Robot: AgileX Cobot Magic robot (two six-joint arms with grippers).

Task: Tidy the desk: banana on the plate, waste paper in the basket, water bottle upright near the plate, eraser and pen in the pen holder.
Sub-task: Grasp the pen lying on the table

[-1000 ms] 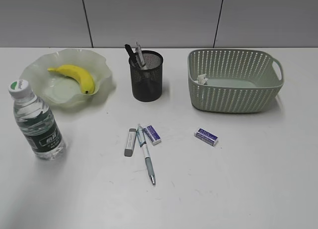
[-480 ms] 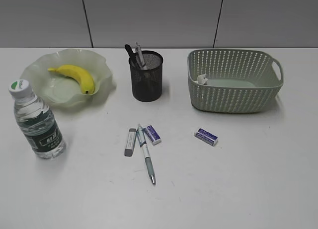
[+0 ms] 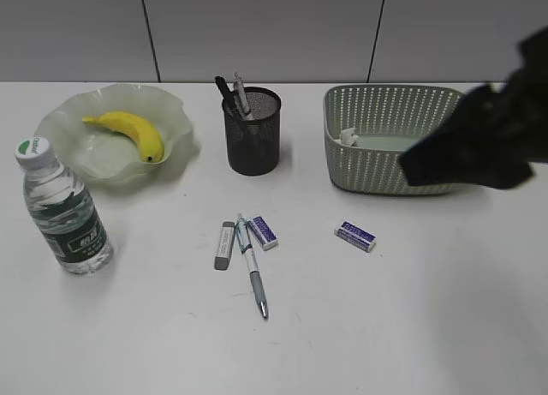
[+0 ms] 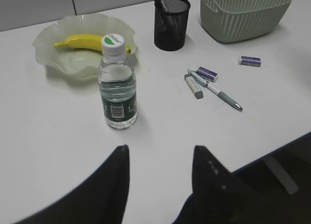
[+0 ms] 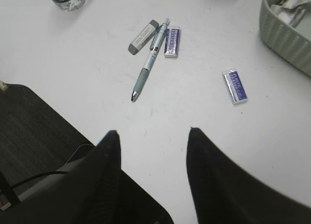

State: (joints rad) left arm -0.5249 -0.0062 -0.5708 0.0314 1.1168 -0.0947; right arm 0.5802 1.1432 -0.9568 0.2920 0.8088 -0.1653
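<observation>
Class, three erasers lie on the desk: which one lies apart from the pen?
The blue-sleeved eraser nearest the basket. The grey eraser and the other blue eraser flank the pen.

Matt white desk point(image 3: 411, 326), black wire-mesh pen holder point(image 3: 253, 134), clear ribbed plastic bottle point(image 3: 64, 211).

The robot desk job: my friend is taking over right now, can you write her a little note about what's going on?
Left end effector: open, empty, above the white desk.
Right end effector: open, empty, over the desk's near edge.
Done: yellow banana in the wavy pale green plate; crumpled white paper in the perforated green basket; clear green-labelled water bottle upright by the plate.
Left: grey-grip pen, grey eraser and two purple-sleeved erasers lie on the desk; they go into the black mesh pen holder.
</observation>
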